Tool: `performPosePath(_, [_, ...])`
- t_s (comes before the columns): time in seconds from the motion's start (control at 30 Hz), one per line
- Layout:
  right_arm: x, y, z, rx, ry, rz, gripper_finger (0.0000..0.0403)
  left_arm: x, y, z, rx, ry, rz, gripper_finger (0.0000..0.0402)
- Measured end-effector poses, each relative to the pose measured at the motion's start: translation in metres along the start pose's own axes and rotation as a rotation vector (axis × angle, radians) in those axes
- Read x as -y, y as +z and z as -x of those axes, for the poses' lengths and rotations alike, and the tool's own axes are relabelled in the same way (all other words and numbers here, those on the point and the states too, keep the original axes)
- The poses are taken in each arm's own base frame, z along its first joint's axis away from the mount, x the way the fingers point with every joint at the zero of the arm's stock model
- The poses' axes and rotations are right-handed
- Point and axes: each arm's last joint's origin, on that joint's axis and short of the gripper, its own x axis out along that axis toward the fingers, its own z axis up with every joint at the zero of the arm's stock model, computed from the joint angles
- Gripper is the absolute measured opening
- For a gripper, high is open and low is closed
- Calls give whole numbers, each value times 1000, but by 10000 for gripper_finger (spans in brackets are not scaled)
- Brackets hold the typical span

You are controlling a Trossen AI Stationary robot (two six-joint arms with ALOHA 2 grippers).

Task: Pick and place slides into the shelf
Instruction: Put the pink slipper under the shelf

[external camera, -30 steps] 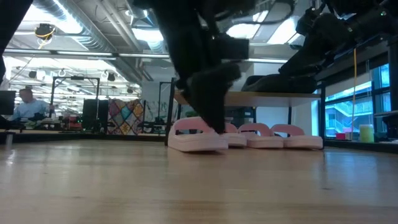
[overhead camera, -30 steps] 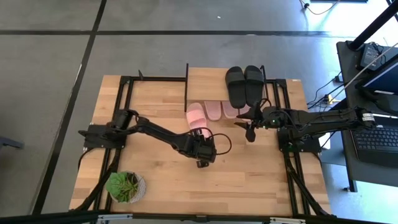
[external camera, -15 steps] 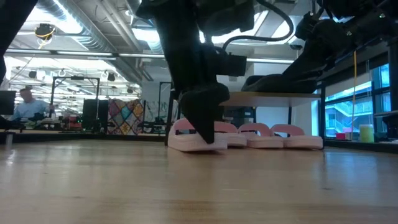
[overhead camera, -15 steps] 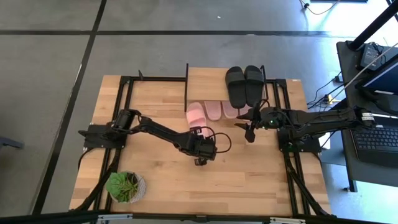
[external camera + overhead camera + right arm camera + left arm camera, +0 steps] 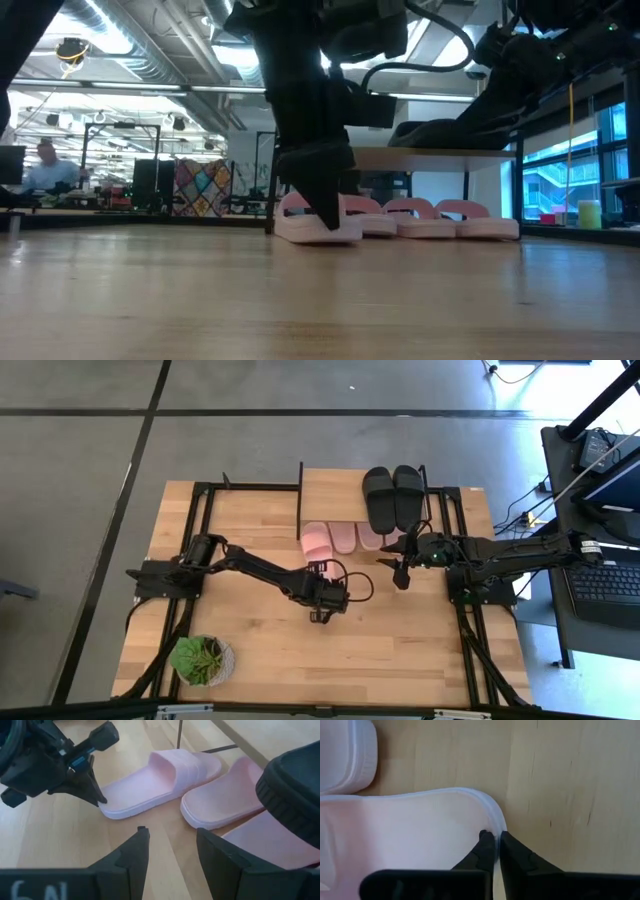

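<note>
A light pink slide (image 5: 317,543) lies flat on the table in front of the shelf (image 5: 335,488), heel toward the near edge. My left gripper (image 5: 495,840) is shut on its heel rim; the right wrist view shows it there too (image 5: 100,799). Three more pink slides (image 5: 356,537) lie under the shelf's plank, and two black slides (image 5: 393,495) rest on top. My right gripper (image 5: 170,845) hovers open above the table to the right of the pink slides, with nothing between its fingers. My left gripper pinches the pink slide's raised heel rim (image 5: 496,826) between its two fingers, one fingertip (image 5: 486,840) on the footbed inside, the other outside the edge. The fingers slant steeply down from the near side. The slide lies flat on its sole on the table.
A small potted plant (image 5: 203,658) stands at the near left corner. Black frame rails (image 5: 200,550) run along both sides of the table. Bare wood (image 5: 400,640) spreads between the arms and the near edge. A person (image 5: 45,165) sits far back in the room.
My left gripper has shut on the pink slide's heel rim, its wrist rolling a little as it closed. The slide has stayed on the table.
</note>
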Motion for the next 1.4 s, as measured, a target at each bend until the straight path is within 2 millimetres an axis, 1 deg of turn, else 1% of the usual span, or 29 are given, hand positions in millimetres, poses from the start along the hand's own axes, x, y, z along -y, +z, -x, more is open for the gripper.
performPosePath(0.17, [0, 0, 0, -1, 0, -1, 165, -6, -1, -2, -24, 5, -31, 12])
performPosePath(0.4, [0, 0, 0, -1, -1, -35, 165, -26, -3, -11, -80, 24, -12, 5])
performPosePath(0.73, [0, 0, 0, 0, -5, -83, 165, -55, -2, -23, -113, 36, -110, 4])
performPosePath(0.9, [0, 0, 0, 4, -12, -87, 165, -77, -2, -31, -134, 51, -74, 5])
performPosePath(1.1, [0, 2, 0, 22, -8, -91, 165, -100, -4, -39, -154, 62, -81, 4])
performPosePath(1.23, [0, 2, 0, 24, -8, -92, 165, -111, -4, -43, -156, 67, -75, 5])
performPosePath(1.4, [0, 2, 0, 24, -8, -92, 165, -118, -4, -46, -153, 63, -44, 9])
